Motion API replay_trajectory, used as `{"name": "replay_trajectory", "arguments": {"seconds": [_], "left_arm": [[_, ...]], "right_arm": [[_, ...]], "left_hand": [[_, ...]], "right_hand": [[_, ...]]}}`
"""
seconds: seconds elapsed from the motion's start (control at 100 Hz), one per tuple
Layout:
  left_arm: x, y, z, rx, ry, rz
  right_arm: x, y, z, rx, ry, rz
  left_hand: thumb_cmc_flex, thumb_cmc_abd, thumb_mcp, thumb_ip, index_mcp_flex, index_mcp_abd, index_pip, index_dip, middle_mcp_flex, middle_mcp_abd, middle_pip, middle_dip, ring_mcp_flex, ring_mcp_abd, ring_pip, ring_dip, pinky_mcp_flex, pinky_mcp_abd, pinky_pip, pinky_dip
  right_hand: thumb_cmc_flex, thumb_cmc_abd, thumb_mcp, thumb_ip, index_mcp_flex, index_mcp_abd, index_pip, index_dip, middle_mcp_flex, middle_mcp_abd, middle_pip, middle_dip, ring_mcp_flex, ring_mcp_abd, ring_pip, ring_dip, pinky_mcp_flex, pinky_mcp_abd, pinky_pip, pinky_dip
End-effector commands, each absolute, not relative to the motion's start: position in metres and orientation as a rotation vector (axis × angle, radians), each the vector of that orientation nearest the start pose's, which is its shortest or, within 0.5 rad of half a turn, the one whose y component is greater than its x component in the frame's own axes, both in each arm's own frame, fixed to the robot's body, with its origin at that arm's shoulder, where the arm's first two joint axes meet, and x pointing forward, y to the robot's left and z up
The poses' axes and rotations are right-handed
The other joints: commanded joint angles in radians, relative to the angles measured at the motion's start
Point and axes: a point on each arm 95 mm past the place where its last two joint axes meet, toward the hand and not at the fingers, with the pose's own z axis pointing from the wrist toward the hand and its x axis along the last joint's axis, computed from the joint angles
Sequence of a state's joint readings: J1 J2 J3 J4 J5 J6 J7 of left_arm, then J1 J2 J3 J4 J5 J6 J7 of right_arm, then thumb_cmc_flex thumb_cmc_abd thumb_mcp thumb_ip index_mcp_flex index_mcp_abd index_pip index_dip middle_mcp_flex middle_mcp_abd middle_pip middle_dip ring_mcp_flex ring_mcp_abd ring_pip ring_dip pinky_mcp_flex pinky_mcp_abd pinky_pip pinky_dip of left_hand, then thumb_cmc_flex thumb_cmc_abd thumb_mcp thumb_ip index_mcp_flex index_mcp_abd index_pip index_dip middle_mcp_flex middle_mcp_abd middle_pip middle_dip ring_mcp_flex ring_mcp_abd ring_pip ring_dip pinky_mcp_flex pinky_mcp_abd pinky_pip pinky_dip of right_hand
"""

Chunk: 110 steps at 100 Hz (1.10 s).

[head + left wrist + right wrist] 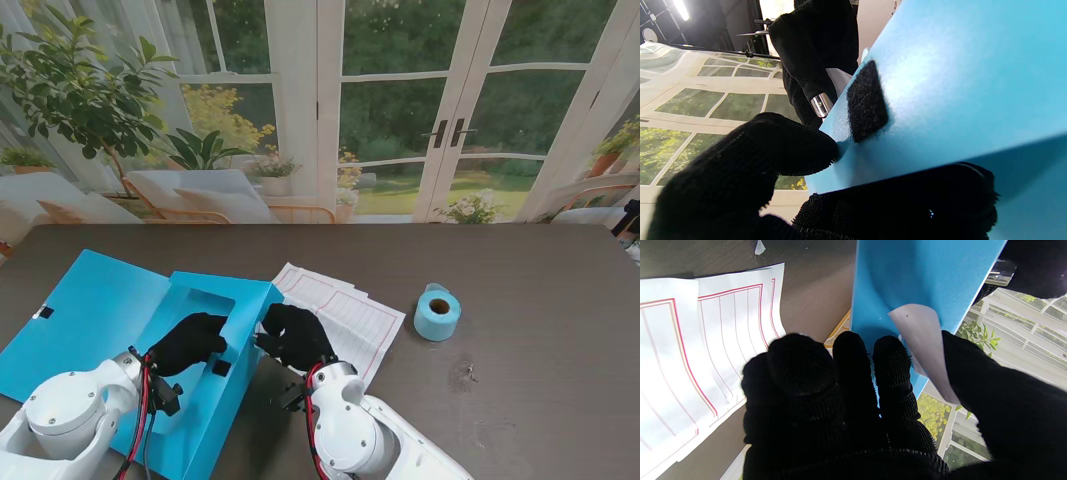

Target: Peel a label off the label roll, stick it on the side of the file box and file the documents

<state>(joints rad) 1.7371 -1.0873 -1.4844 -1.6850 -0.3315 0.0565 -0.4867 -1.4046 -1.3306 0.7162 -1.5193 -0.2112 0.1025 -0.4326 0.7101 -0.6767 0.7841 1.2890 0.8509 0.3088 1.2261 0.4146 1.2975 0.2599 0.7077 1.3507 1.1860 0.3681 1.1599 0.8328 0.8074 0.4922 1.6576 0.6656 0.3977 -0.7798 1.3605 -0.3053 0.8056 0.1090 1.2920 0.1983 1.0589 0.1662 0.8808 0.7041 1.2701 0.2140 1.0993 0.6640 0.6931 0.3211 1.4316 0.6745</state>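
Dark wooden table (540, 300): pale peeled label (923, 340) is pinched by right hand (295, 335) against the open blue plastic file box (100, 310), whose rim is clamped by left hand (188, 342); red-lined white documents (350, 320) beside the box remain unfiled.

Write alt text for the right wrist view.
The black-gloved right hand presses a pale label against the side of the blue file box, the label partly curled away from the surface. Beside the box, red-lined documents lie on the dark table.
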Motion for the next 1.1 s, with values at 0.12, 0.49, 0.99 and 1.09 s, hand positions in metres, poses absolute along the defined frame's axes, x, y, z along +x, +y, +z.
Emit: {"name": "replay_trajectory", "arguments": {"seconds": [0.12, 0.49, 0.99, 1.09], "left_arm": [[0.358, 0.041, -0.314, -2.617, 0.943, -2.217], [0.357, 0.045, -0.314, -2.621, 0.976, -2.227], [0.355, 0.047, -0.310, -2.615, 0.971, -2.237], [0.355, 0.047, -0.310, -2.613, 0.972, -2.245]], "right_arm": [[0.363, 0.202, -0.330, -2.026, -1.063, -2.294], [0.367, 0.198, -0.327, -2.012, -1.076, -2.323], [0.373, 0.191, -0.327, -2.021, -1.086, -2.329], [0.374, 0.190, -0.327, -2.028, -1.093, -2.325]], "left_hand": [[0.096, -0.032, 0.074, -0.013, 0.036, -0.004, 0.078, 0.014, 0.055, -0.128, 0.043, 0.025, 0.034, -0.024, 0.044, 0.033, -0.012, 0.004, 0.023, -0.003], [0.096, -0.032, 0.083, -0.013, 0.026, 0.004, 0.082, 0.014, 0.051, -0.126, 0.042, 0.035, 0.024, -0.021, 0.048, 0.041, -0.025, -0.002, 0.025, 0.008], [0.098, -0.032, 0.088, -0.012, 0.020, 0.013, 0.087, 0.011, 0.044, -0.122, 0.045, 0.049, 0.015, -0.017, 0.053, 0.043, -0.036, -0.011, 0.024, 0.017], [0.100, -0.033, 0.088, -0.014, 0.019, 0.013, 0.087, 0.010, 0.044, -0.122, 0.045, 0.051, 0.014, -0.016, 0.054, 0.044, -0.037, -0.010, 0.025, 0.018]], "right_hand": [[-0.056, 0.034, 0.020, 0.095, -0.103, 0.012, -0.221, 0.021, -0.069, 0.011, 0.000, -0.003, -0.020, 0.039, 0.018, 0.010, -0.070, -0.015, 0.052, 0.041], [-0.138, 0.049, -0.072, 0.150, -0.138, 0.010, -0.311, 0.170, -0.097, 0.008, -0.003, -0.010, -0.042, 0.044, 0.026, 0.011, -0.086, -0.014, 0.051, 0.051], [-0.184, 0.078, -0.155, 0.155, -0.261, 0.006, -0.373, 0.158, -0.189, 0.005, -0.023, -0.024, -0.105, 0.056, 0.042, 0.018, -0.141, -0.012, 0.048, 0.073], [-0.183, 0.079, -0.155, 0.155, -0.274, 0.008, -0.375, 0.158, -0.203, 0.006, -0.031, -0.033, -0.115, 0.059, 0.043, 0.018, -0.147, -0.012, 0.046, 0.076]]}}
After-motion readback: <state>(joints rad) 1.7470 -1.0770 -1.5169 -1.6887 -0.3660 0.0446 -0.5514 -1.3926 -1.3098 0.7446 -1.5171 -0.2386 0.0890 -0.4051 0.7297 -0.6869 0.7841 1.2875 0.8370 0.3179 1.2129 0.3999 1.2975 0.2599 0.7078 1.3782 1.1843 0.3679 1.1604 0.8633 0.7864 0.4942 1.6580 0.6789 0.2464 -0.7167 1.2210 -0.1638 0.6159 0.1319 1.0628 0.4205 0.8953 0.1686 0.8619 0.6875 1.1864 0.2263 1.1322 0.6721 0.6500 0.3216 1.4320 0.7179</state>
